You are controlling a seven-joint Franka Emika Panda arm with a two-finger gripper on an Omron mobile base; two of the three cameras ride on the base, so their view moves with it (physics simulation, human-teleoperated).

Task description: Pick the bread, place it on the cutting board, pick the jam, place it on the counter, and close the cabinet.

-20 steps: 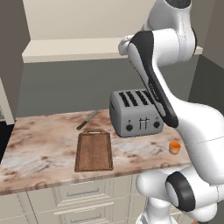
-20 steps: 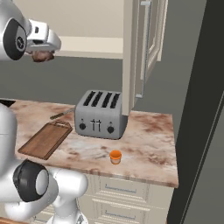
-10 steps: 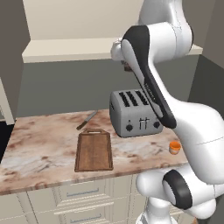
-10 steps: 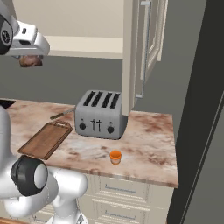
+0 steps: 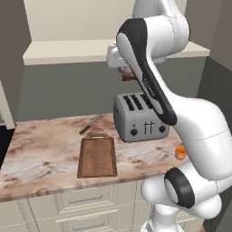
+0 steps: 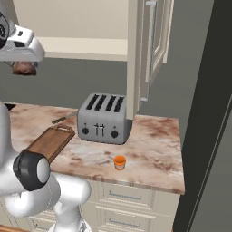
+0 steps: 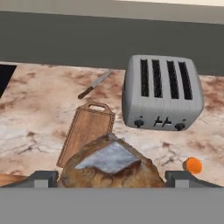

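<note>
Carrying the bread (image 7: 109,168), the end effector (image 7: 109,177) hangs high above the counter (image 5: 41,149), with its two fingers clenched on either side of the roll. From the right base view the bread (image 6: 24,68) shows as a dark lump under the white hand, up at about shelf height and well above the worktop. The left base view shows a sliver of it beside the arm, above the toaster (image 5: 138,117).

Judging by this, the first step is in hand: the bread is lifted but not yet set down. The cutting board (image 5: 97,155) lies flat on the counter, left of the toaster, handle end pointing toward the back wall. From the hand view the board sits below and ahead of the bread, so the next move likely calls for lowering toward it and letting go once the roll rests on the wood.

The jam (image 6: 119,162) stands on the counter in front of the toaster, near the front edge. The cabinet (image 6: 152,50) door stands open over the right end of the counter, so closing it remains to do.

Counted: one bread roll, one cutting board, one jam jar, one four-slot toaster, one knife (image 5: 90,124) lying behind the board.
</note>
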